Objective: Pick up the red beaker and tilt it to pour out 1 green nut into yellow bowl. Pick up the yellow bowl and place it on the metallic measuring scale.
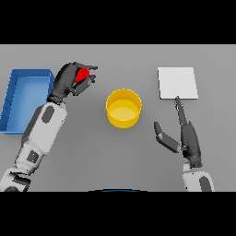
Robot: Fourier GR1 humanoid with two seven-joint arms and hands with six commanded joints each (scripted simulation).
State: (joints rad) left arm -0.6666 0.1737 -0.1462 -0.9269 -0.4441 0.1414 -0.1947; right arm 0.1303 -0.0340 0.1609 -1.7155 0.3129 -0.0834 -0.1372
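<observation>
Clearly, only the opening of the task is reached. The red beaker (82,74) is clamped in the curled fingers of the left robot hand (70,80), and little of it is seen between those fingers; whether it is lifted off the bench (92,161) or resting on it cannot be told. The yellow bowl (123,108) is found to the right of that robot hand and a little nearer the robot, apart from it, and it stands upright. No green nut is seen inside the bowl, so the pour is judged not yet done; the nut itself is not seen anywhere, presumably hidden in the beaker.

Beyond the bowl, further to the right, the pale square scale (178,83) lies bare. The right robot hand (184,136) is held just in front of the scale, its fingers straight and spread apart from the thumb, one fingertip close to the scale's near edge, and nothing is held in it. A blue tray (18,92) is set to the left of the left robot hand.

What is left, as judged: the beaker is to be brought over the bowl and tilted, and the bowl is then to be carried onto the scale.
</observation>
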